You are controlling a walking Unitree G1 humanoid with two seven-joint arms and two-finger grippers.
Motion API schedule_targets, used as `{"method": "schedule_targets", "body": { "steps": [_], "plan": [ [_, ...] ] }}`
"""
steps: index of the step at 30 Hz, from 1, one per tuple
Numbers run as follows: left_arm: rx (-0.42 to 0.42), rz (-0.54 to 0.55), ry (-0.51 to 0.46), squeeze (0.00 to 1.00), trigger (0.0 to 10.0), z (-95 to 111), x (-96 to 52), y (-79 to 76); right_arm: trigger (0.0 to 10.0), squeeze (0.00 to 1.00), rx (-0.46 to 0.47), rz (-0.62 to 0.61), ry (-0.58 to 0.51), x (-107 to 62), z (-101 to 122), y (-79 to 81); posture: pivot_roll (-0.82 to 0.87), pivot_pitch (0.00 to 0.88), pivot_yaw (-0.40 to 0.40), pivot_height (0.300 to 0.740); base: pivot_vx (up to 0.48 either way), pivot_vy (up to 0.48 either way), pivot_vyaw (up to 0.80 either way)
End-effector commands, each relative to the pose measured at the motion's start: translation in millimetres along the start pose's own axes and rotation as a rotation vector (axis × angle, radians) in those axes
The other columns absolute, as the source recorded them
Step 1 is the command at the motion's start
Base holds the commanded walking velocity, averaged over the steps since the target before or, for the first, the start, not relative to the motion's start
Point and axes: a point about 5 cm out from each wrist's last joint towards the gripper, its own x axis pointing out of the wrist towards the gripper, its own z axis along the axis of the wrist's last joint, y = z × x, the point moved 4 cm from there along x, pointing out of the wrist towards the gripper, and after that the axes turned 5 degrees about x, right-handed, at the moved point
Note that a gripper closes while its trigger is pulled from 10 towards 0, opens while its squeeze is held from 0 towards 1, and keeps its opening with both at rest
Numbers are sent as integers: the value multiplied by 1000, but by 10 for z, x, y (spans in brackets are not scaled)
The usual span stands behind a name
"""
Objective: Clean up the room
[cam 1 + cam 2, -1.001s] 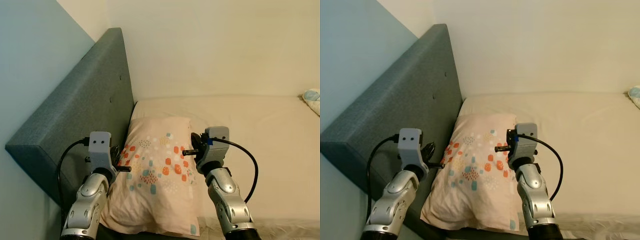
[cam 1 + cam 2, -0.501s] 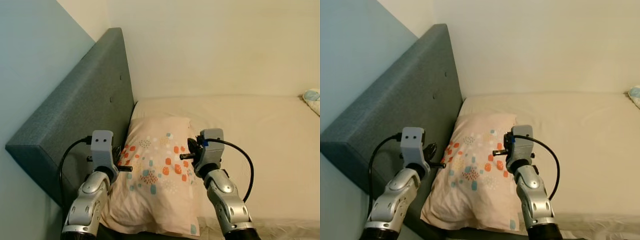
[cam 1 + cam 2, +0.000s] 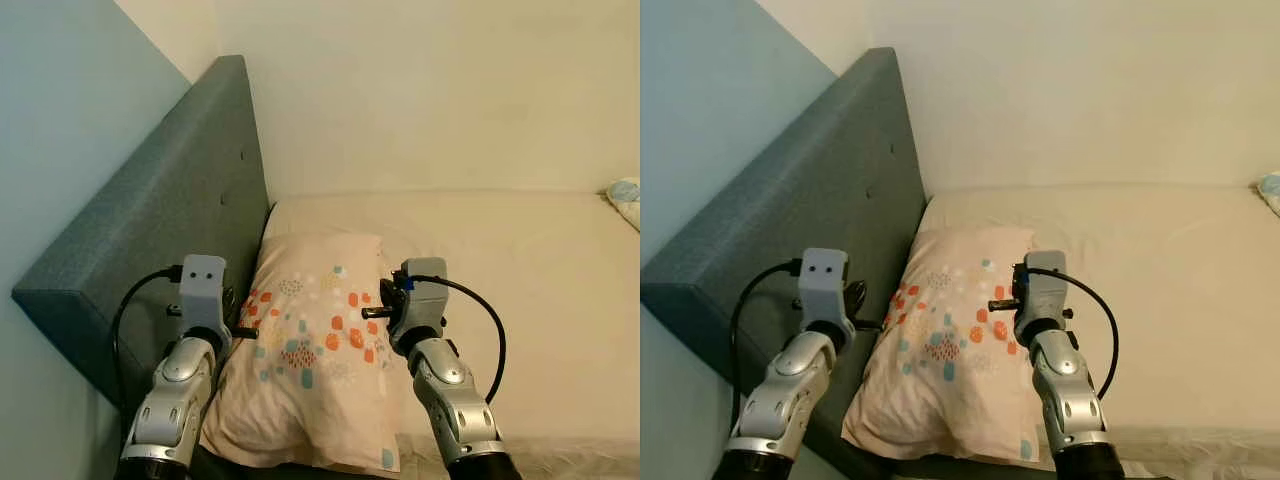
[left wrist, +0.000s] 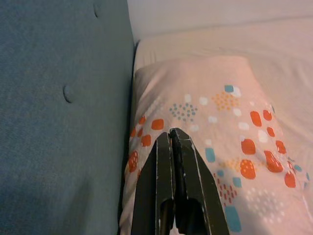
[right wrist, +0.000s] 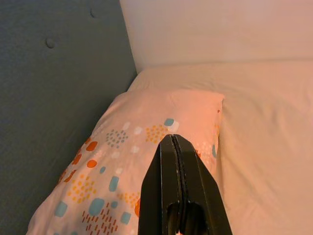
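Against the grey headboard, the pillow lay flat on the bed, its long side along the padding. Over the pillow's headboard side hovered the left gripper, fingers pressed together, holding nothing. Over the pillow's opposite edge hovered the right gripper, likewise closed and empty.

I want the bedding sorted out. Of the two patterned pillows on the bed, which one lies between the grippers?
The pink pillow with orange and teal spots, beside the grey headboard, with the left gripper and right gripper at its sides. The other pillow lies at the mattress's far right edge.
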Motion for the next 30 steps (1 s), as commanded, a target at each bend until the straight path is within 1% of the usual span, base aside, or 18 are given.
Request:
{"method": "schedule_targets", "body": {
  "steps": [1, 2, 3, 4, 5, 10, 12, 13, 15, 16, 19, 21, 23, 26, 30],
  "plan": [
    [-23, 24, 65, 0, 10000, -156, -48, 97, 10000, 0, 28, -35, 31, -36, -101, -48, -74, 58, 56, 740, 0, 0, 0],
    [-40, 28, 74, 0, 10000, -177, -59, 107, 10000, 0, 35, -44, 33, -44, -113, -60, -72, 55, 57, 740, 0, 0, 0],
    [-40, 28, 74, 0, 10000, -177, -59, 107, 10000, 0, 35, -44, 33, -44, -113, -60, -72, 55, 57, 740, 0, 0, 0],
    [-68, 52, 79, 0, 10000, -206, -92, 162, 10000, 0, 57, -58, 42, -73, -147, -90, -70, 53, 56, 740, 0, 0, 0],
    [-73, 57, 74, 0, 10000, -207, -102, 180, 10000, 0, 65, -56, 45, -83, -162, -92, -69, 52, 53, 740, 0, 0, 0],
    [-48, 40, 63, 0, 10000, -201, -117, 179, 10000, 0, 53, -52, 66, -103, -215, -92, -67, 48, 46, 740, 0, 0, 0],
    [13, 38, 81, 0, 10000, -242, -119, 156, 10000, 0, -25, -36, 111, -103, -301, -66, -65, 48, 44, 740, 0, 0, 0],
    [13, 38, 81, 0, 10000, -242, -119, 156, 10000, 0, -25, -36, 111, -103, -301, -66, -65, 48, 44, 740, 0, 0, 0],
    [-3, 46, 131, 0, 10000, -364, -142, 143, 10000, 0, -44, -34, 129, -114, -360, -52, -64, 46, 44, 740, 0, 0, 0],
    [-4, 48, 140, 0, 10000, -404, -160, 141, 10000, 0, -51, -29, 130, -119, -373, -44, -67, 47, 42, 740, 0, 0, 0],
    [18, 69, 147, 0, 10000, -459, -199, 168, 10000, 0, -81, -14, 128, -135, -398, -32, -67, 46, 39, 740, 0, 0, 0],
    [15, 72, 149, 0, 10000, -463, -205, 178, 10000, 0, -79, -16, 123, -141, -395, -37, -67, 47, 37, 740, 0, 0, 0],
    [35, 77, 143, 0, 10000, -448, -209, 220, 10000, 0, -63, -36, 123, -159, -390, -72, -66, 52, 33, 740, 0, 0, 0],
    [37, 78, 142, 0, 10000, -445, -209, 227, 10000, 0, -57, -38, 123, -161, -384, -77, -68, 57, 34, 740, 0, 0, 0],
    [5, 82, 106, 0, 10000, -373, -194, 226, 10000, 0, -51, -40, 117, -160, -345, -101, -75, 62, 39, 740, 0, 0, -800]
  ]
}}
